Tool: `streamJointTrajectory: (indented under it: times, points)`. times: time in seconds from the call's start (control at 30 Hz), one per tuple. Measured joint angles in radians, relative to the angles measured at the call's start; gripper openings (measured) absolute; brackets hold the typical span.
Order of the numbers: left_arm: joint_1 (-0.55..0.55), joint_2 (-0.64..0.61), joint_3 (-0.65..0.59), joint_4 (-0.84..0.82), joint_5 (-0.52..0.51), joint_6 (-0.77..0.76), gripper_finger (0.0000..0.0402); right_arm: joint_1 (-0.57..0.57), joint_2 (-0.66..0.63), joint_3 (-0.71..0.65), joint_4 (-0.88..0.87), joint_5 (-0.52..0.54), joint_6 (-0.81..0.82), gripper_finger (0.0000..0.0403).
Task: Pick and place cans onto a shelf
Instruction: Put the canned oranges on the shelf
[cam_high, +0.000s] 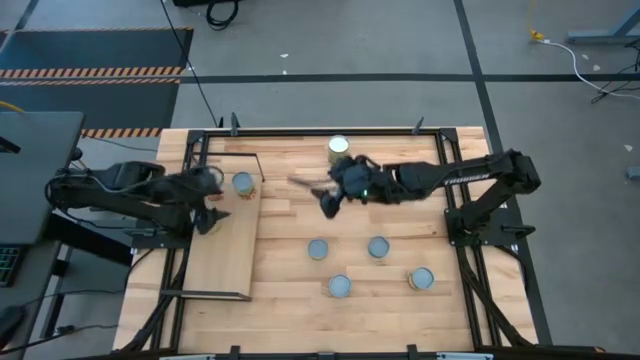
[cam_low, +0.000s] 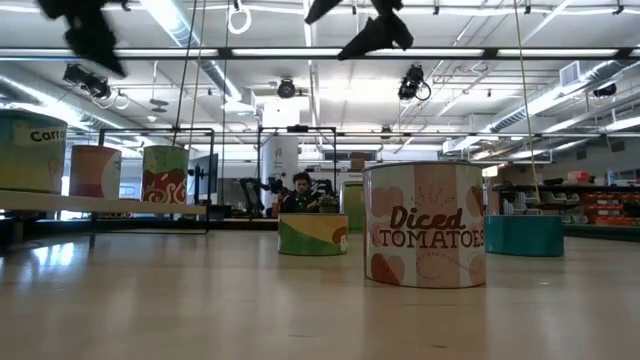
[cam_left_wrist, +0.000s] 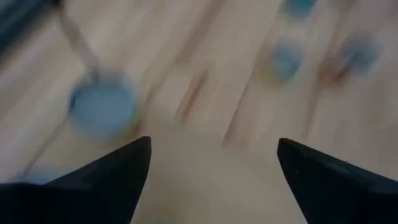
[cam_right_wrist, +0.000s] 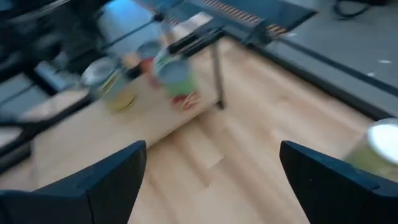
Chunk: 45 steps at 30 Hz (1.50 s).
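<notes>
left jaws: wide, empty. left gripper (cam_high: 212, 215) over the shelf (cam_high: 225, 265), near its back end.
right jaws: wide, nothing between them. right gripper (cam_high: 328, 200) above the desk (cam_high: 400, 310) mid-area, arm reaching in from the right.
shelf cans: one can (cam_high: 243, 183) visible from above at the shelf's back; low view shows three (cam_low: 95, 171) lined up on it.
desk cans: four (cam_high: 378, 247) in a loose cluster toward the front, one more (cam_high: 339, 148) at the back edge.
front can: reads "Diced Tomatoes" (cam_low: 427, 224).
background: person (cam_low: 297, 194) far off.
</notes>
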<state>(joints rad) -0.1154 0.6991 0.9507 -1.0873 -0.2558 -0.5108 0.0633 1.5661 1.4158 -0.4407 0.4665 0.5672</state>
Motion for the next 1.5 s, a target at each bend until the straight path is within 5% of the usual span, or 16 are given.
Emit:
streamJointTrajectory:
  times: [0.27, 0.43, 0.6, 0.87, 1.07, 1.23, 1.5]
  points:
    - [0.000, -0.016, -0.076, 0.596, -0.133, 0.141, 0.0357, -0.191, 0.029, -0.001, -0.156, 0.087, 0.027, 0.0378]
    - [0.002, 0.013, -0.126, 0.822, -0.250, 0.210, 0.0357, -0.290, 0.088, 0.000, -0.131, 0.039, -0.163, 0.0386]
    - [0.049, 0.037, -0.128, 0.811, -0.285, 0.260, 0.0357, -0.379, 0.145, 0.000, -0.142, -0.079, -0.364, 0.0394]
    - [0.205, 0.034, -0.128, 0.807, -0.266, 0.305, 0.0357, -0.529, 0.151, 0.000, -0.149, -0.534, -0.757, 0.0394]
    - [0.319, 0.064, -0.128, 0.815, -0.268, 0.366, 0.0357, -0.648, 0.159, 0.000, -0.148, -0.600, -1.040, 0.0394]
    - [0.365, 0.124, -0.128, 0.892, -0.264, 0.366, 0.0357, -0.751, 0.228, 0.000, -0.121, -0.703, -1.041, 0.0394]
    - [0.418, 0.248, -0.088, 0.930, -0.235, 0.289, 0.0357, -0.854, 0.256, 0.000, -0.054, -0.688, -0.959, 0.0394]
